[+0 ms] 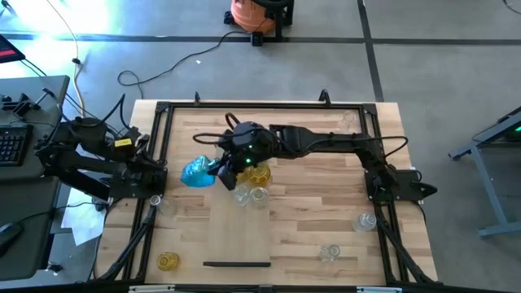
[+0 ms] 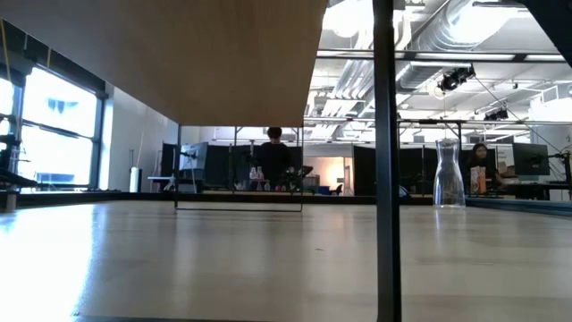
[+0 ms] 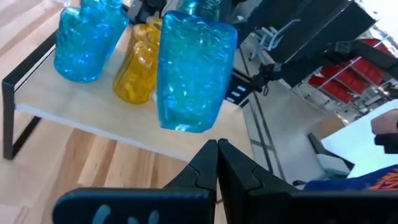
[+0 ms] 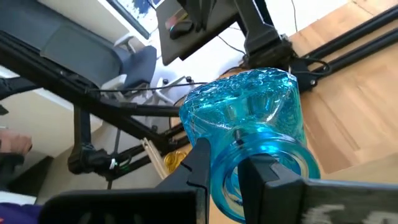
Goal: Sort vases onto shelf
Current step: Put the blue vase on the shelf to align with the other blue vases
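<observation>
My right gripper reaches to the table's middle and is shut on a blue vase, held over the left long edge of the shelf. The same vase shows large in the left wrist view. On the shelf stand another blue vase and a yellow vase on their bases. Two clear vases and the yellow one stand on the shelf beside the gripper. My left gripper is shut on nothing, drawn back at the table's left edge. My right gripper holds the blue vase by the rim of its mouth. One finger lies outside the wall and the other appears to sit inside the mouth. The fingers come from the table's right, slanting down. The vase is lifted clear, its base toward the left edge.
On the plank tabletop stand clear vases at the near right and a yellow vase at the near left. A dark frame runs round the table. In the low view a clear vase stands beyond a dark post.
</observation>
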